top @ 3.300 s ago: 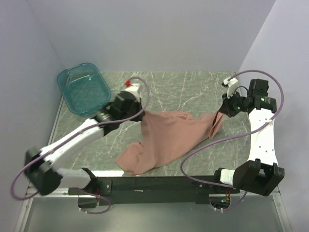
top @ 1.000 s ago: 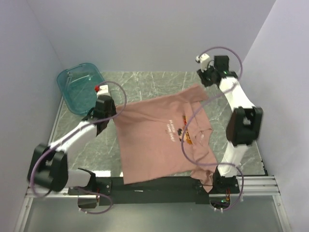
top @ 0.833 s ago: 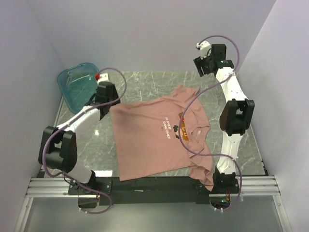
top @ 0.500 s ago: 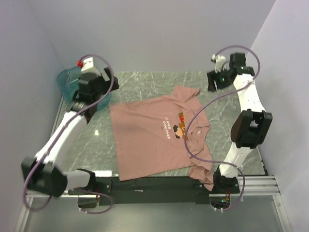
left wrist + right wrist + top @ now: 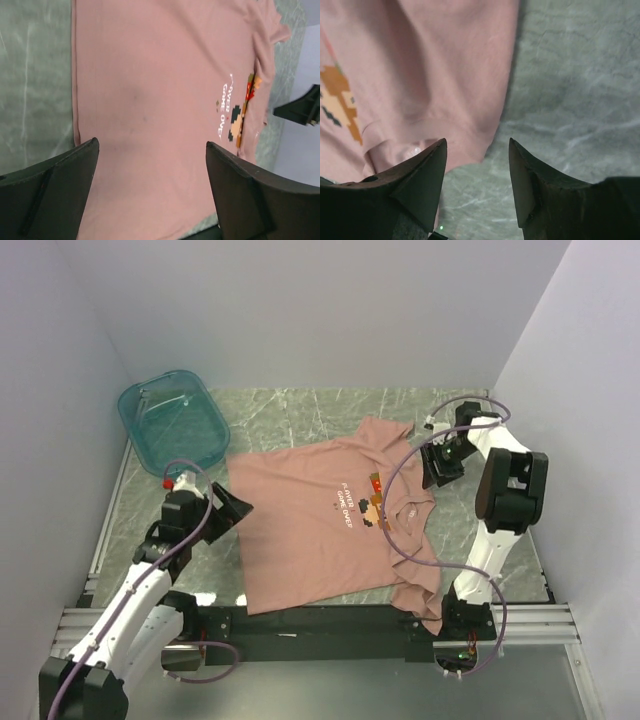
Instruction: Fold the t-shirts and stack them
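The dusty-pink t-shirt (image 5: pixel 310 530) lies spread flat, chest up, on the marble table (image 5: pixel 300 415). Its orange-brown pixel graphic (image 5: pixel 372 508) and white text face up. One sleeve hangs over the near edge by the right arm's base. My left gripper (image 5: pixel 238 510) hovers just off the shirt's left edge, jaws wide open and empty. In the left wrist view the shirt (image 5: pixel 160 75) fills the space between the open gripper (image 5: pixel 151 145). My right gripper (image 5: pixel 437 464) is above the shirt's right edge near the collar. It stands open (image 5: pixel 477 142) over the shirt's edge (image 5: pixel 445 65) and bare table.
A translucent teal tub (image 5: pixel 172 422) stands at the back left corner. Side walls close in left and right. The black rail (image 5: pixel 320 622) with both arm bases runs along the near edge. Bare marble (image 5: pixel 570 75) shows right of the shirt.
The shirt, held stretched between both grippers a second ago, now lies flat and released. The left gripper opened and drew back to the near left. The right arm came down beside the collar.
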Controlling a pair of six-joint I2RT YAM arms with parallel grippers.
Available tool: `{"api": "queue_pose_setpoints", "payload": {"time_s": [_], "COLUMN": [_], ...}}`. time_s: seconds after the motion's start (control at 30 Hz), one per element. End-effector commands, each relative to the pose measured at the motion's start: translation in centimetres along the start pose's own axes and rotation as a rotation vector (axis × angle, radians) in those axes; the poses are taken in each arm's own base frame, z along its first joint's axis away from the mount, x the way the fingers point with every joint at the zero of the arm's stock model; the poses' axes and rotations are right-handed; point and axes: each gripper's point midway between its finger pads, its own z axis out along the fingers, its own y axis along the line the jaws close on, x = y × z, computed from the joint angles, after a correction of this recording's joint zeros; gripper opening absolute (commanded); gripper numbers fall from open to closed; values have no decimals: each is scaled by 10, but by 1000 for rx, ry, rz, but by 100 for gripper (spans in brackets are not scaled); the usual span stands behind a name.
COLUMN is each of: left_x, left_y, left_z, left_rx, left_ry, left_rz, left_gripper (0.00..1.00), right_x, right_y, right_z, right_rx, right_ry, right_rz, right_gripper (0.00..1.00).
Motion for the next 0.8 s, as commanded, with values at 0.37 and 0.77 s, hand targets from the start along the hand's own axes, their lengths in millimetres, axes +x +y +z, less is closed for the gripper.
{"api": "queue_pose_setpoints", "payload": {"time_s": [0.37,0.77], "left_x": [39,17], "left_y": [4,-12], "left_z": [14,23], "left_rx": [3,16], "left_ry": [196,171], "left_rz": [-155,-55], "left_gripper": [78,80], "right_x": [-20,-93], "right_y": [-40,-112], "right_z": [-12,-95], "right_rx": [168,552], "right_ry": [-34,-246], "right_rz": [26,-32], "right_gripper": [0,42]}}
